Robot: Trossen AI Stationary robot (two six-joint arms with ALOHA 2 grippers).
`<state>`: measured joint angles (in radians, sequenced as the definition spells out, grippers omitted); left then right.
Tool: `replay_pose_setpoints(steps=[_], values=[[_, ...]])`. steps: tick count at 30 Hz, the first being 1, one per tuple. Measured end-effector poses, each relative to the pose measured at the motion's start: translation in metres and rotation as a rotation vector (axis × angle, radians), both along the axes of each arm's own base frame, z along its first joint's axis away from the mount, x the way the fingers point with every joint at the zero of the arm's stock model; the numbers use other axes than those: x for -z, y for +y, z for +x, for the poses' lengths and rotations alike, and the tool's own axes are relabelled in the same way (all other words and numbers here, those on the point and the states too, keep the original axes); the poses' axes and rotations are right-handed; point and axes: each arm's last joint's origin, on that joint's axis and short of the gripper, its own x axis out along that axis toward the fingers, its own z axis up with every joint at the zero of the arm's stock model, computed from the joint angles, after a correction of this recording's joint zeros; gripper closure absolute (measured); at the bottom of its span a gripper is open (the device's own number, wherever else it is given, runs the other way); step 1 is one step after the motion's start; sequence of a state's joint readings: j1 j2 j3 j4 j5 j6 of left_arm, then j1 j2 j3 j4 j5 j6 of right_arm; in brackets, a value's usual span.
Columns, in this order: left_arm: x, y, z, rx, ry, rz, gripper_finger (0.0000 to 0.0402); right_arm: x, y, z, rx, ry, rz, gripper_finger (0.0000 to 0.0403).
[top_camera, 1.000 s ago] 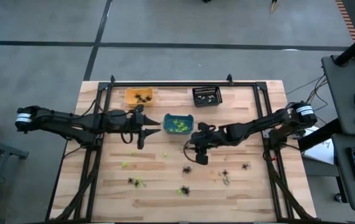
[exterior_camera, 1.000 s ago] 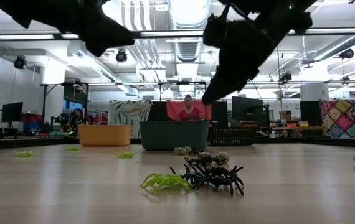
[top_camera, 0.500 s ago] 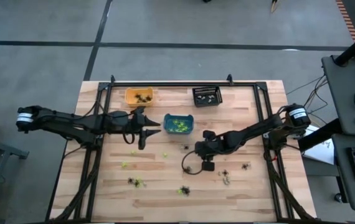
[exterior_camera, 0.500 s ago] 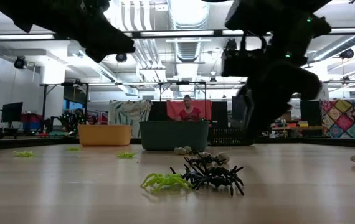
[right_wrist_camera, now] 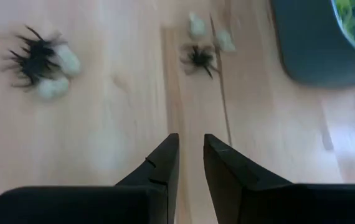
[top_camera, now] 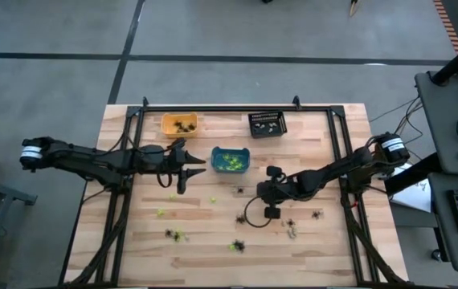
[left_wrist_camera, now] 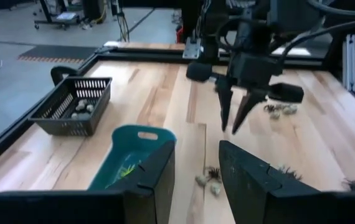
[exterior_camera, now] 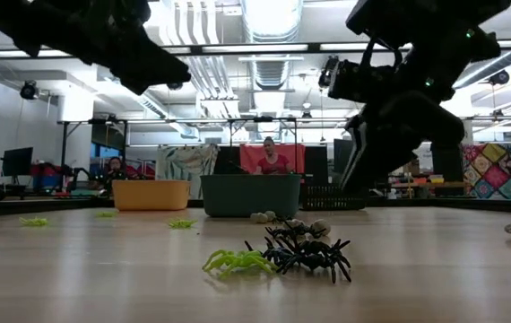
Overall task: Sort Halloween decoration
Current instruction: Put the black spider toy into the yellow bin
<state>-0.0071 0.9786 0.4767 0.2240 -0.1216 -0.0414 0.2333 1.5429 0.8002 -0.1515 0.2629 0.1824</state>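
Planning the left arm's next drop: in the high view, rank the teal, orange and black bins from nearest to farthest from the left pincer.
1. Teal bin: just right of the left pincer, mid-table.
2. Orange bin: at the far edge, a little to the pincer's left.
3. Black bin: at the far edge, well to its right, beyond the teal bin.

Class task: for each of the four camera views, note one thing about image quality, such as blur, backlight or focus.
High view: even light, sharp, though the spider trinkets are mere specks. Low view: ceiling lights backlight the arms into silhouettes. Left wrist view: its own fingers are soft, the black basket clearer. Right wrist view: the black spider and teal bin are smeared with blur.
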Motion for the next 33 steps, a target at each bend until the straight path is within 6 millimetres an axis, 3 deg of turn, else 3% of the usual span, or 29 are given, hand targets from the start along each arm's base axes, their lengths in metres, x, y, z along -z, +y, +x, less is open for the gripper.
replay_pose_setpoints(steps=[8,22,33], values=[[0.011,0.000,-0.006,-0.004,-0.019,-0.015,0.0293,0.007,0.003,0.015,-0.052,-0.150,-0.010,0.0331],[0.011,0.000,-0.006,-0.005,-0.038,-0.020,0.0293,0.041,-0.012,0.036,-0.010,-0.206,-0.054,0.0247],[0.011,0.000,-0.006,-0.005,-0.037,-0.020,0.0293,0.062,-0.014,0.044,-0.009,-0.218,-0.060,0.0262]])
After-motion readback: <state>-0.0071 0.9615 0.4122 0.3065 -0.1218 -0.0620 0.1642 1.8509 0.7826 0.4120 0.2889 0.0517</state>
